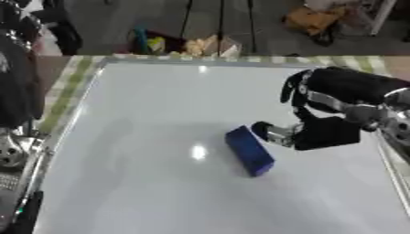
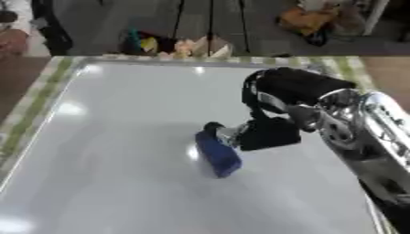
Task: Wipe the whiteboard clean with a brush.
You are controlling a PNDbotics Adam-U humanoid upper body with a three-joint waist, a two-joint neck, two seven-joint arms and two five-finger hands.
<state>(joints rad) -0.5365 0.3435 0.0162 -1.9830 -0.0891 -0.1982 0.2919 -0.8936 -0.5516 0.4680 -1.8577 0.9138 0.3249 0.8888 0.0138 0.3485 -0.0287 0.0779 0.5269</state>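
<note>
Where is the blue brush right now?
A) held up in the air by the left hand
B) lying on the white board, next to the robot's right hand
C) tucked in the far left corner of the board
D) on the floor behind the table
B: the blue brush lies near the middle of the whiteboard, with the right hand hovering near its far end, fingers reaching toward it.

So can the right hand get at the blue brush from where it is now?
Probably yes. The right hand hovers over the whiteboard near the blue brush, its fingers higher than the brush, with nothing between them. They do not touch it yet.
</note>
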